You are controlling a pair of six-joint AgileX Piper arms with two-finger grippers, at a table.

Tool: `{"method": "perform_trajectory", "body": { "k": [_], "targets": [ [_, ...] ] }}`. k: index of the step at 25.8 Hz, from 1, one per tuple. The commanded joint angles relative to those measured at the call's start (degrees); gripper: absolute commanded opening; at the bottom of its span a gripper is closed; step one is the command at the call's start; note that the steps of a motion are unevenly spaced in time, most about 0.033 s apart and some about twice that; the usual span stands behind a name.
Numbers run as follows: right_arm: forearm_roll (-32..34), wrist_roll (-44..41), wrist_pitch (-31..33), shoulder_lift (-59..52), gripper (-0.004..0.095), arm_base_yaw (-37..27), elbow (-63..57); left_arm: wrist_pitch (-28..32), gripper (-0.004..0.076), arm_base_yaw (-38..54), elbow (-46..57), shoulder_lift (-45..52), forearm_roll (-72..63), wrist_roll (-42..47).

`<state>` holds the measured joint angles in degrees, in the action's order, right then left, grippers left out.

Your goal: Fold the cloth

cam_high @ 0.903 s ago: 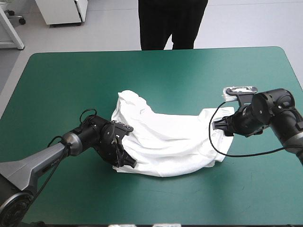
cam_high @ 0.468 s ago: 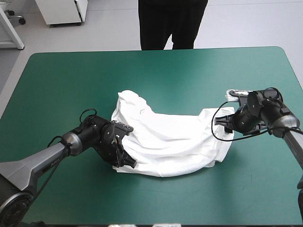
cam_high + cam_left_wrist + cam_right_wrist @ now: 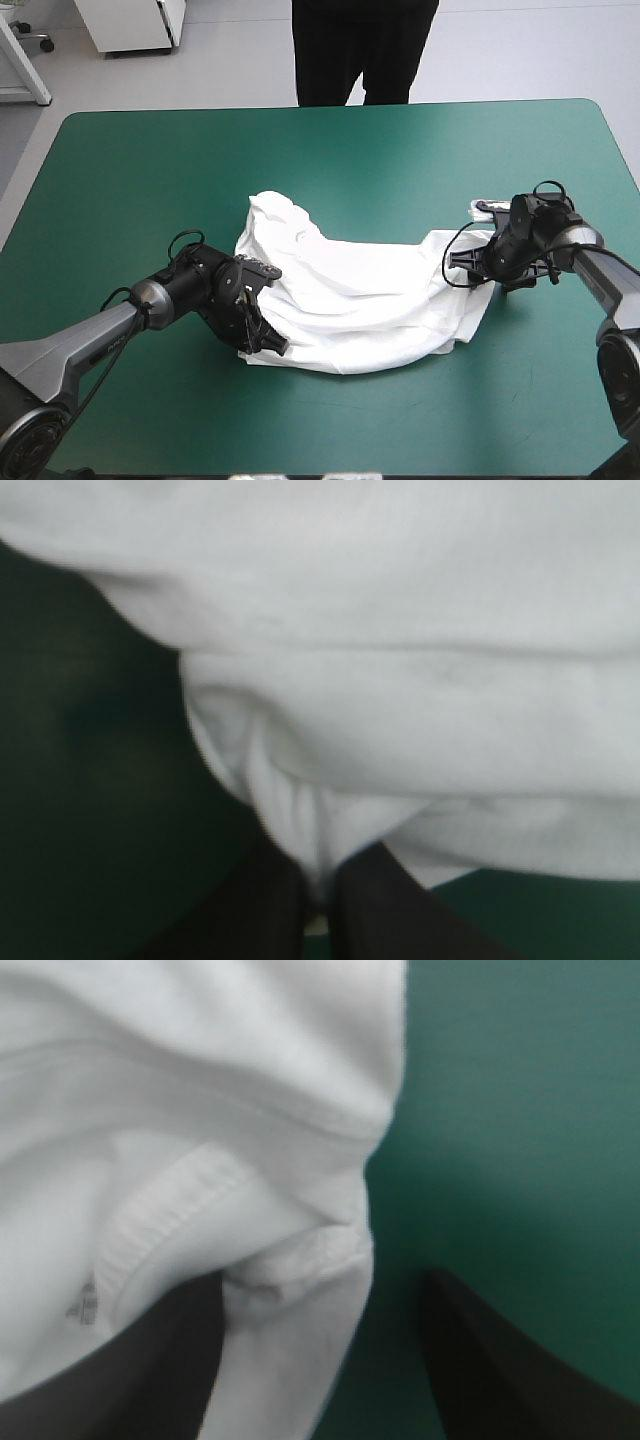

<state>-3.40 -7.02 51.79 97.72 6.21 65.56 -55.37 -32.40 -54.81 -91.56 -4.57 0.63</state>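
Note:
The white T-shirt (image 3: 350,300) lies crumpled in a wide band across the middle of the teal-green cover. My left gripper (image 3: 265,340) sits low at the shirt's near left corner. In the left wrist view it (image 3: 318,905) is shut on a pinch of the T-shirt (image 3: 400,630). My right gripper (image 3: 466,268) is at the shirt's right end. The right wrist view shows it (image 3: 318,1285) open, with a folded edge of the T-shirt (image 3: 200,1080) and a ribbed hem (image 3: 160,1215) between its fingers.
The teal-green cover (image 3: 150,160) surrounds the shirt on every side. The table's right edge (image 3: 625,150) lies not far beyond the right arm. A strip of cover (image 3: 500,1110) shows just beside the right gripper's outer finger.
The right arm has swung down and in toward the shirt's right end, its wrist turning lower. The left arm and the shirt have stayed put.

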Motion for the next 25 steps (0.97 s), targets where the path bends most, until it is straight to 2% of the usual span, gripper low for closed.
{"method": "perform_trajectory", "body": {
  "k": [1,4,7,9,14,18,22,25],
  "targets": [
    [-1.86,1.18,-0.97,0.36,0.0539,-0.40,1.17,2.20,-0.0009,-0.05,1.21,-1.30,0.92,-0.26],
    [-4.88,2.47,-0.85,2.23,0.0398,-0.40,1.17,2.20,-0.0009,-0.05,1.21,-1.30,0.92,-0.26],
    [-7.02,3.10,0.09,3.01,0.0121,-0.40,1.17,1.93,-0.0009,-0.05,1.21,-1.30,0.92,-0.26],
    [-7.81,4.51,0.68,3.10,-0.0015,-0.40,1.17,1.78,-0.0009,-0.05,1.21,-1.30,1.04,-0.26],
    [-7.16,6.71,5.53,2.69,-0.0017,-0.40,3.07,0.34,-0.0009,-0.05,0.33,-0.57,1.61,-0.26],
    [-5.40,7.02,8.01,-2.07,-0.0017,-0.40,6.74,-2.76,-0.0009,0.33,-4.99,2.82,2.32,-0.26],
    [-2.23,7.02,13.76,-10.90,-0.0017,-0.40,16.36,-10.13,-0.0009,3.92,-21.06,9.04,4.57,-0.26],
    [-2.35,7.02,17.07,-16.69,-0.0017,-0.40,25.61,-15.37,-0.0009,5.64,-39.72,11.31,9.54,-0.63]
  ]
}}
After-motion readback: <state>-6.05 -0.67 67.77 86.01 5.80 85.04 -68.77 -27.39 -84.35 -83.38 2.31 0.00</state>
